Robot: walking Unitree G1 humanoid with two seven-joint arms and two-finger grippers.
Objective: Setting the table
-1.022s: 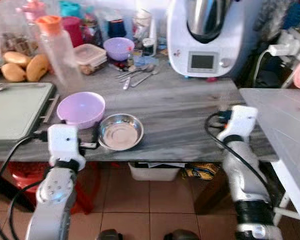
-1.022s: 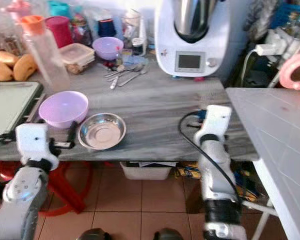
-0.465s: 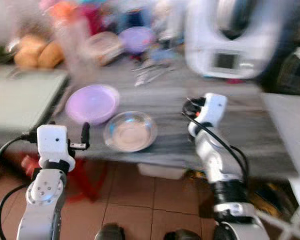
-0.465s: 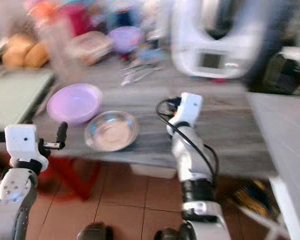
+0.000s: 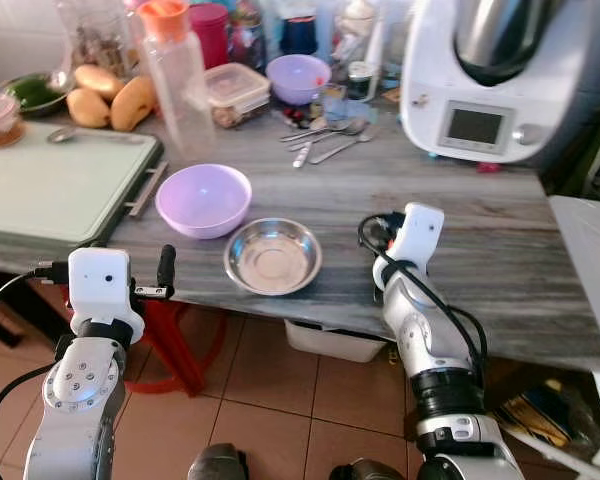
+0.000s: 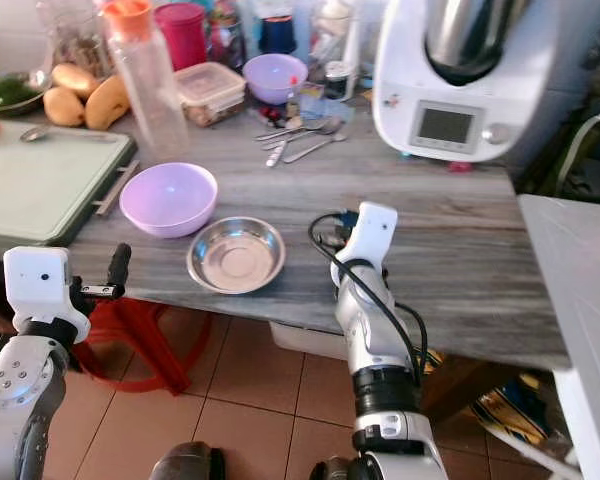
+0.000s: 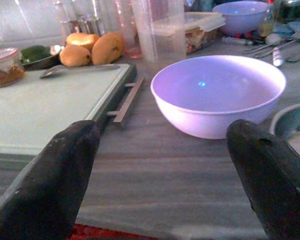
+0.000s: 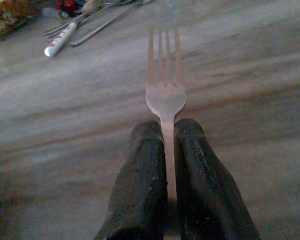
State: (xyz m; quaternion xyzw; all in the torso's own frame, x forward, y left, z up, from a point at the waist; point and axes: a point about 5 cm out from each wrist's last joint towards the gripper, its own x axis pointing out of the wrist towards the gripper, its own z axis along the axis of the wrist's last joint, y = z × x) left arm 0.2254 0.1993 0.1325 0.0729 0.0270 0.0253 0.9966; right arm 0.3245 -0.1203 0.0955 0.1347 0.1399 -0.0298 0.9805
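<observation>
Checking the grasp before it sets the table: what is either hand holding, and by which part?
The right hand holds a fork by its handle, just behind the tines, which point forward. The left hand is open and holds nothing.

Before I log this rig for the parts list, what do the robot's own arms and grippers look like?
Both arms are silver metal with rounded joint housings, each ending in a white boxy wrist module. Black cables loop from the modules along the arms. The left gripper has two thick, matte black fingers with rounded tips. The right gripper has the same black fingers. The right arm has a black collar lower down.
</observation>
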